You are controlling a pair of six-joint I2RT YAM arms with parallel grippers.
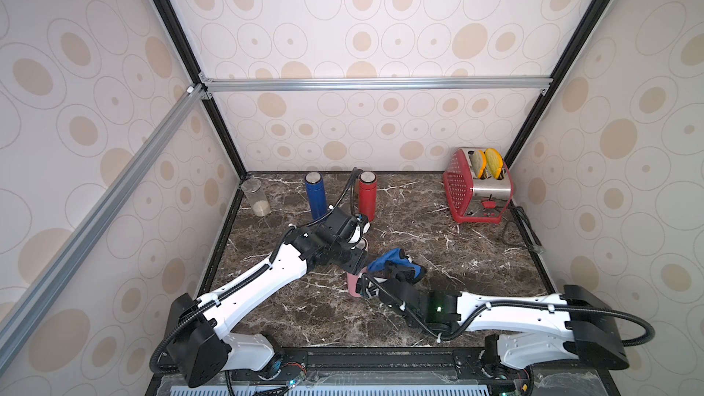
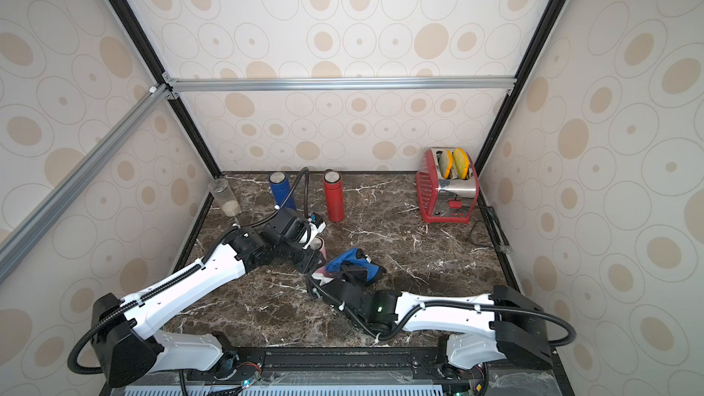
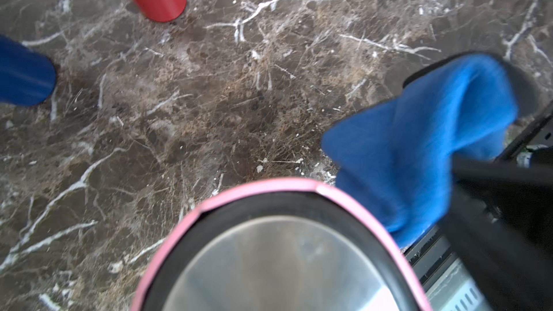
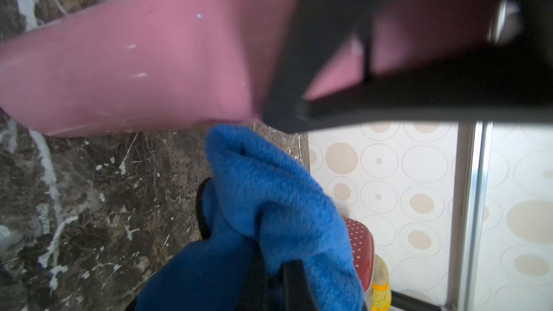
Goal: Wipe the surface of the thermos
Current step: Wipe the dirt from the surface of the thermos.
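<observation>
Dark marble-pattern tabletop (image 1: 438,245), closed in by circle-print wall panels.

1. Pink thermos (image 1: 354,284): near the front middle of the tabletop, between the two arms. Long axis close to upright, leaning a little, steel lid uppermost. Whether its base rests on the tabletop cannot be told.
2. Left hand (image 1: 356,259): clamped on the thermos's upper body, reaching in from above.
3. Blue cloth (image 4: 269,175): bunched, its top fold at the thermos's side wall, touching it or just short.
4. Right hand (image 4: 269,252): closed tight on the cloth, just beside the thermos on the robot's right, and the nearer hand to the bare pink wall. Judged: the wipe calls for pressing the cloth leftward and stroking along the long axis.
5. Back row, well apart: glass jar (image 1: 256,196), blue thermos (image 1: 315,196), red thermos (image 1: 367,196), red toaster (image 1: 476,188) with two slices in its slots.
</observation>
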